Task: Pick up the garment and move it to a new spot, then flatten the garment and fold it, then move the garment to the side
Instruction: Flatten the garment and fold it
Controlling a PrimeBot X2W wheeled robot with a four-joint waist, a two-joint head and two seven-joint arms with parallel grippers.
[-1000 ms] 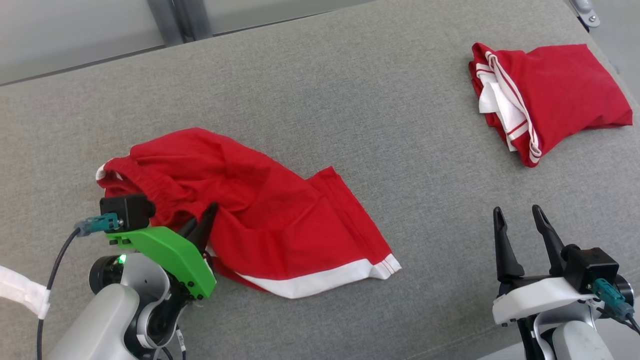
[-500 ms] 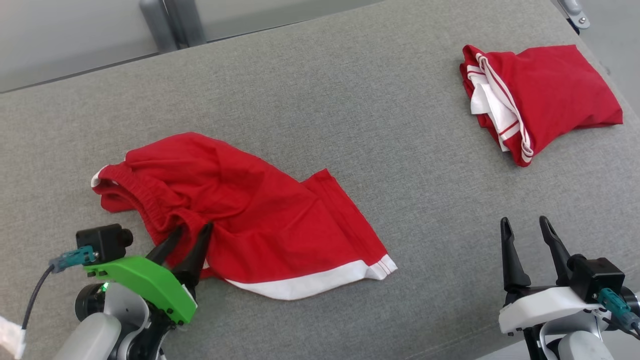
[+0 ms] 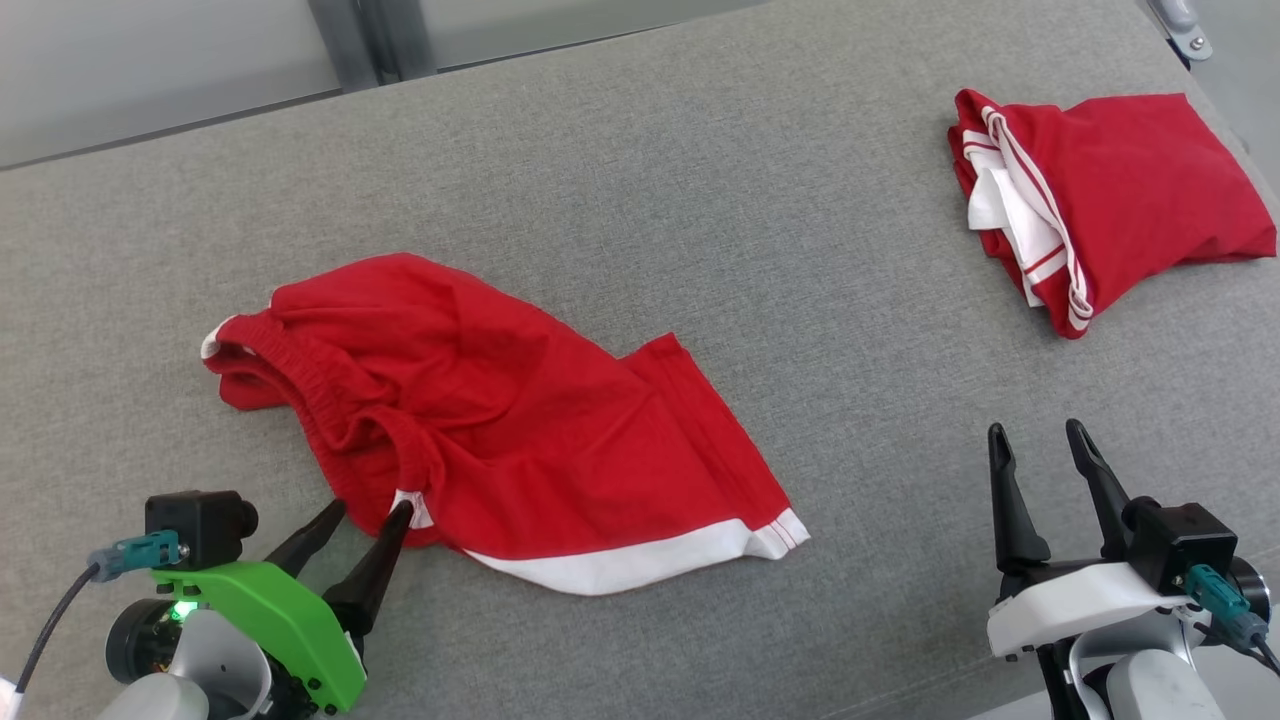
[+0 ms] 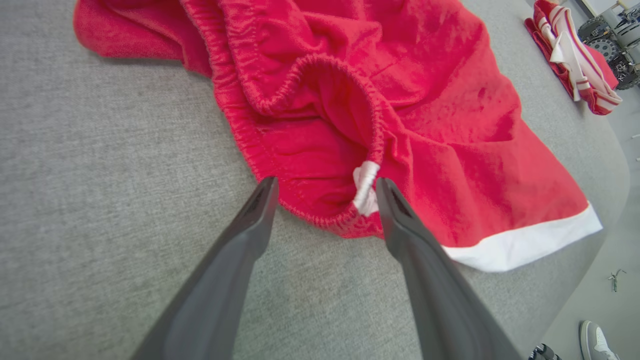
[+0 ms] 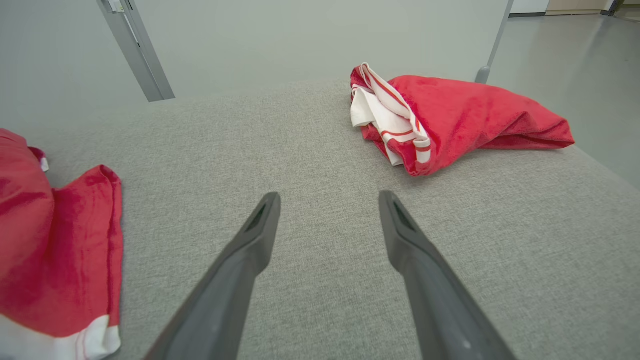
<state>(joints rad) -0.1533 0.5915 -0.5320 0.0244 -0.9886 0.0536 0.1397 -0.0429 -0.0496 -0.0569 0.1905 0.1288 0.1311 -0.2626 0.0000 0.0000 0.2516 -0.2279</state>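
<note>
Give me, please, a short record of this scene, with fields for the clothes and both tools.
surface: grey fabric pad
loose shorts: red, rumpled, not folded, lying left of centre
folded garment: red and white, far right, apart from the loose shorts
left tool: open, tips at the waistband of the loose shorts, holding nothing
right tool: open, above bare pad, holding nothing

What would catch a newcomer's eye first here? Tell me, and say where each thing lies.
The rumpled red shorts with a white hem, spread across the left middle of the grey surface, stand out first. A second red garment lies folded at the far right corner. The left gripper, with its green cover, is open right at the shorts' waistband, while the right gripper hangs open over bare surface.
</note>
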